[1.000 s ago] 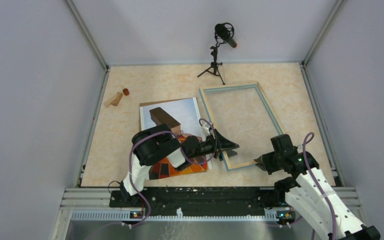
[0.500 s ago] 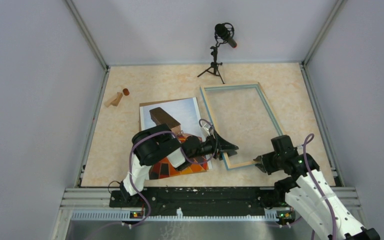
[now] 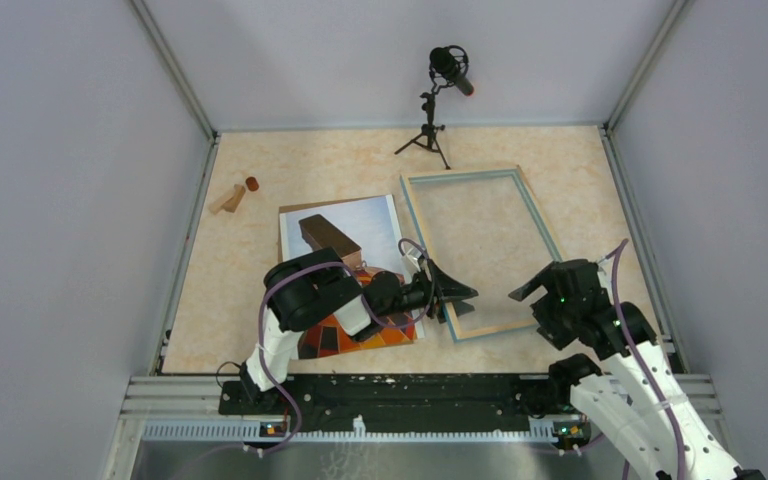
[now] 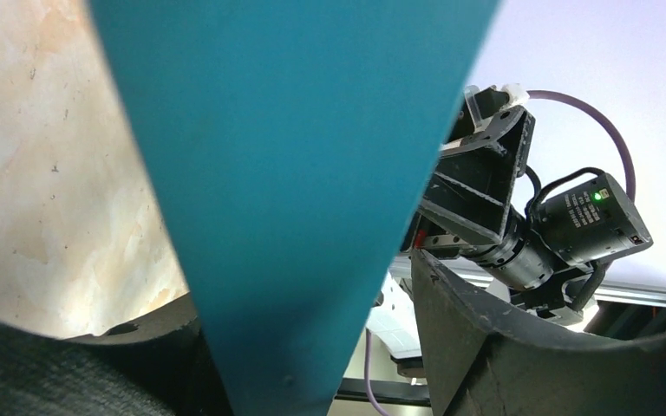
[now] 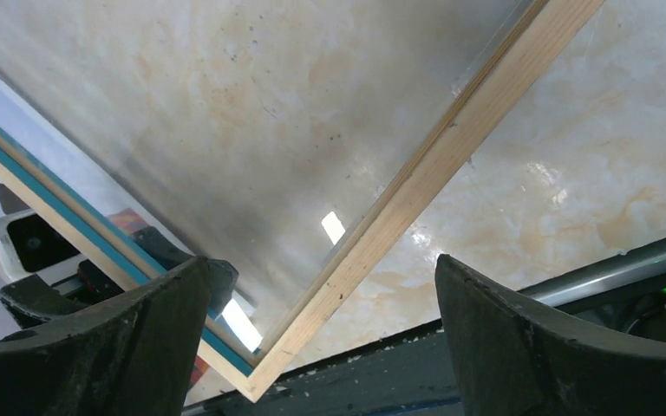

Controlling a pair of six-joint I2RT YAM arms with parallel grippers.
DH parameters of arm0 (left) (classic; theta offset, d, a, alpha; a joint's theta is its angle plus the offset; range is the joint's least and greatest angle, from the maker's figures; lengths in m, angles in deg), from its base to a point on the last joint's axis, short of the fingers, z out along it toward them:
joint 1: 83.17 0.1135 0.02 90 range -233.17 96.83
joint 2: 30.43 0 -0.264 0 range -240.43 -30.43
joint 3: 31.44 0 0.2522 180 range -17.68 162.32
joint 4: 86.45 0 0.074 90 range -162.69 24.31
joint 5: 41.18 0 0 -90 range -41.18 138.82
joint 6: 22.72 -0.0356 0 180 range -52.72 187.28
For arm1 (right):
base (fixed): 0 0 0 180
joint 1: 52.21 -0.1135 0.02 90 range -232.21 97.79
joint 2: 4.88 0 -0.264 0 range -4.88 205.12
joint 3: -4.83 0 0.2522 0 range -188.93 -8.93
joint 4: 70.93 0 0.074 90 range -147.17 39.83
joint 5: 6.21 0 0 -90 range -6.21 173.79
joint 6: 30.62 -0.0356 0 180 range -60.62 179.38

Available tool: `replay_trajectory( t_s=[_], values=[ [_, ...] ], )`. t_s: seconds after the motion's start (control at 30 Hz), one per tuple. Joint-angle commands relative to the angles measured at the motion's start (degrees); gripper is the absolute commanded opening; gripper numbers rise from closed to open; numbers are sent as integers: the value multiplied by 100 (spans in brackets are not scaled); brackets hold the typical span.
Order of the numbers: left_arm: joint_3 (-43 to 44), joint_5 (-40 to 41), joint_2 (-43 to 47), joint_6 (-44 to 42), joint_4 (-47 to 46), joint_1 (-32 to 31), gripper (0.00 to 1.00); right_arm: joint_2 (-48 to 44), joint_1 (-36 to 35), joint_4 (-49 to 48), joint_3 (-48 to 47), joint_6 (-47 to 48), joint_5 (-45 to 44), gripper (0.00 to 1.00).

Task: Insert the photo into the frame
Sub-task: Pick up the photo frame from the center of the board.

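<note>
Across most of the top view spreads the beige marbled table [image 3: 222,300], walled on three sides by pale panels. Right of centre lies the frame [image 3: 460,174], a light-wood rectangle with a blue face and a clear pane that shows the tabletop through it. Just beside it, left of centre, the photo [image 3: 360,225] lies face up with its dark basket toward the top of the picture and its orange checkered balloon toward the bottom, partly hidden under the left arm. The left gripper [image 3: 460,292] reaches from over the photo to the frame's left rail near its lower left corner. In the left wrist view the teal rail [image 4: 295,130] runs between the two fingers, but whether they pinch it cannot be told. The right gripper [image 3: 530,285] hangs over the frame's lower right corner with its fingers spread wide and nothing between them; its wrist view looks down on the wooden rail [image 5: 451,147] and pane. At upper centre stands a microphone [image 3: 450,68] on a small tripod. At the table's upper left lie pale wooden pieces [image 3: 227,199] beside a small reddish-brown cylinder [image 3: 252,184].
</note>
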State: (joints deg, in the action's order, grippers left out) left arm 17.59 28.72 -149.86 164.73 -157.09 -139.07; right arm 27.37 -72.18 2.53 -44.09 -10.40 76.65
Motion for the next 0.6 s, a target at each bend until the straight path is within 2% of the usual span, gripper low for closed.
replay_trajectory(
  t_s=[0.0, 0.17, 0.4, 0.57],
  values=[
    [117, -243, 95, 282, -1841, -27, 66, 74, 2, 4, -139, 543, -215, 94],
    [179, -266, 239, 353, -1841, -10, 61, -66, -1, -259, 231, 416, -32, 81],
    [206, -274, 404, 109, -1843, -9, 55, -178, 2, -400, 346, 423, 3, 80],
    [226, -372, 586, -322, -1837, -9, 55, -217, -1, -416, 197, 513, -33, 81]
  ],
)
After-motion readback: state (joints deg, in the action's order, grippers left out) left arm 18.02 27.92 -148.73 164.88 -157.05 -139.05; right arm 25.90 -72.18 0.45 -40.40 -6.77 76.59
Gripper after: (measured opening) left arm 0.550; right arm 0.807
